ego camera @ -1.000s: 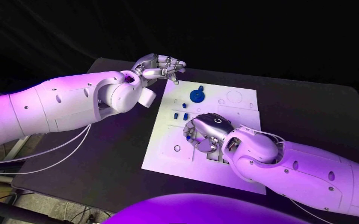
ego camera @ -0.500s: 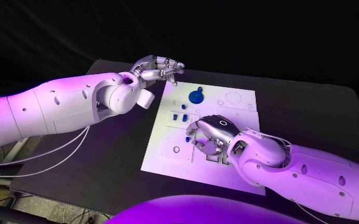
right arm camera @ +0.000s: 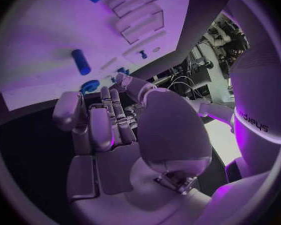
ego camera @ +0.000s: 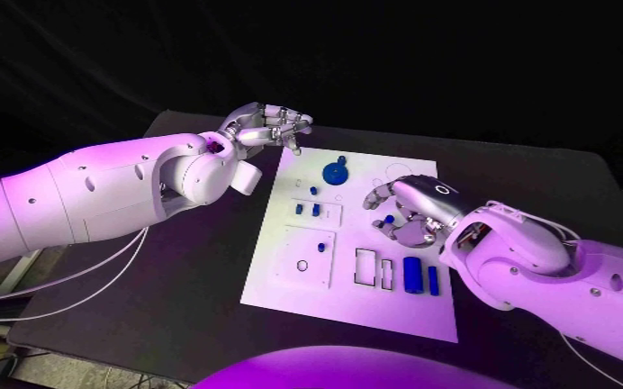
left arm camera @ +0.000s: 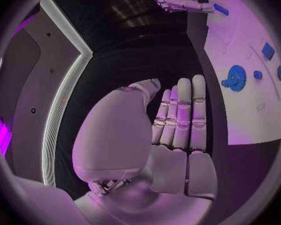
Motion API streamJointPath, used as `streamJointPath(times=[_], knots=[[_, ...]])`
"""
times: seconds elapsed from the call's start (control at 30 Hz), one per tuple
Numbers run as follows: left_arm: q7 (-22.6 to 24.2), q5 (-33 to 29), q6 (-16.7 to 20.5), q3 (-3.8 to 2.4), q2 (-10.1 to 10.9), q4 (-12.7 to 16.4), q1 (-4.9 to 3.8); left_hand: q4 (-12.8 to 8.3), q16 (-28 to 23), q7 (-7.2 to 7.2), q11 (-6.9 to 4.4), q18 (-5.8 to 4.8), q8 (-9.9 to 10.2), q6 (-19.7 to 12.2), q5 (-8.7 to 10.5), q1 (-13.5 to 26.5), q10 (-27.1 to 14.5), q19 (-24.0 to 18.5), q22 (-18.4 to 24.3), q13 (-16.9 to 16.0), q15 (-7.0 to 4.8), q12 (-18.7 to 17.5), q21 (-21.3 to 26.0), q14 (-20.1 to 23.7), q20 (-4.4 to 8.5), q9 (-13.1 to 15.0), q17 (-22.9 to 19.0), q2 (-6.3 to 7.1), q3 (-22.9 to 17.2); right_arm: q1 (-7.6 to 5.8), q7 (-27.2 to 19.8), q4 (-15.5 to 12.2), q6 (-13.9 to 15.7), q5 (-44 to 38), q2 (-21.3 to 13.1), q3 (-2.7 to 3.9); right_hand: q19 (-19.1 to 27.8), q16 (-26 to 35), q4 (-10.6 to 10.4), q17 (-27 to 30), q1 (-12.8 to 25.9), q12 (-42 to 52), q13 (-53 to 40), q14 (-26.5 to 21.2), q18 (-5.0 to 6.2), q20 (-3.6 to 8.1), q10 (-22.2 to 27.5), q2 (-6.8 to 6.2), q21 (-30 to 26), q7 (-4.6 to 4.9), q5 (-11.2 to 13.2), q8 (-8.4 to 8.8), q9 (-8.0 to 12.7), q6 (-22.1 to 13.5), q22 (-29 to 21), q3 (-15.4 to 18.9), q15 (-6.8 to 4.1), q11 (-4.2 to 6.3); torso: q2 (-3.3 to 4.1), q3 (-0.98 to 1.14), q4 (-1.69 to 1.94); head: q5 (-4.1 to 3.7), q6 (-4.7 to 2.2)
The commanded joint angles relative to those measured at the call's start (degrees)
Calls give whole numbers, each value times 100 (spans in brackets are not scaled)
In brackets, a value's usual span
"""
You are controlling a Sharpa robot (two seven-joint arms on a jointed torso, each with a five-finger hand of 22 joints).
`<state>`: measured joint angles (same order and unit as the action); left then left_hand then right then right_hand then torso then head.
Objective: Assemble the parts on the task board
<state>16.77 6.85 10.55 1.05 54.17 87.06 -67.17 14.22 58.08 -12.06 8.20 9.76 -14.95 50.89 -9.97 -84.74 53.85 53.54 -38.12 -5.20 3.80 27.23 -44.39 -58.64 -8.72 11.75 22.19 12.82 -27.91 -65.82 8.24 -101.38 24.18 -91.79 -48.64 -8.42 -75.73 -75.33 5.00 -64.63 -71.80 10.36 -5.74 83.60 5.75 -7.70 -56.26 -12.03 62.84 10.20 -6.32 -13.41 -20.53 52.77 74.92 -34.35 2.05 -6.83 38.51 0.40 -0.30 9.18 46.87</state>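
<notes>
Several small blue parts sit on the white task board [ego camera: 293, 267], which lies flat on the black desk [ego camera: 194, 254]. Landmark: the round blue disc [ego camera: 337, 171] near the board's far edge. Nearer the robot than the disc: small blue pegs [ego camera: 306, 210] standing in the board; further toward the near edge and the right arm's side, two blue bars [ego camera: 420, 275] seated in slots beside empty rectangular recesses [ego camera: 375, 272].

Right hand [ego camera: 409, 209] hovers over the board, close beside the disc on the right arm's side. Its fingers are curled inward; a small blue piece [ego camera: 387, 220] shows under the palm, but I cannot tell whether it is pinched or merely lying on the board beneath.

Left hand [ego camera: 266, 126] is held off the board's far left corner, above the desk, fingers loosely bent and parted, holding nothing.

Handling judgement: parts look like rigid, light moulded plastic, smooth, likely to slip or tip. Best taken by a fingertip pinch across the short sides; bars at mid-length, pegs at the top.
</notes>
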Motion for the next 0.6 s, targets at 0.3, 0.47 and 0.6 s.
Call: streamJointPath(times=[0.3,0.47,0.6], knots=[[39,-21,-126,-1,-16,1,-2,-30,-25,5,-18,72,25,-49,28,-8,-37,14,9,-5,-7,-12,36,25,-32,-6,-7,-43,6,-187,-9,124,-933,295,-370,8,239,65,-86,183,-31,198,68,-126,104,-33,422,-39,-541,-63,-75,90,39,-220,-175,552,22,-25,3,5,-4,-59,-40],[33,-21,-130,1,-14,-1,-2,-30,-25,5,-18,72,25,-49,28,-8,-37,14,9,-5,-7,-12,36,25,-32,-6,-7,-43,6,-193,1,198,-1050,221,-342,-2,210,38,-84,151,-71,259,62,-115,97,-30,400,-6,-503,-75,-77,88,40,-223,-153,572,15,-16,5,-1,2,-69,-38],[29,-21,-134,1,-9,-1,-2,-30,-25,5,-18,72,25,-49,28,-8,-37,14,9,-5,-7,-12,36,25,-32,-6,-7,-43,6,-188,9,250,-1040,195,-288,-12,137,-16,-77,79,-125,336,57,-82,76,-21,365,44,-392,-75,-83,79,39,-214,-93,564,3,-3,7,-2,-2,-69,-33]])
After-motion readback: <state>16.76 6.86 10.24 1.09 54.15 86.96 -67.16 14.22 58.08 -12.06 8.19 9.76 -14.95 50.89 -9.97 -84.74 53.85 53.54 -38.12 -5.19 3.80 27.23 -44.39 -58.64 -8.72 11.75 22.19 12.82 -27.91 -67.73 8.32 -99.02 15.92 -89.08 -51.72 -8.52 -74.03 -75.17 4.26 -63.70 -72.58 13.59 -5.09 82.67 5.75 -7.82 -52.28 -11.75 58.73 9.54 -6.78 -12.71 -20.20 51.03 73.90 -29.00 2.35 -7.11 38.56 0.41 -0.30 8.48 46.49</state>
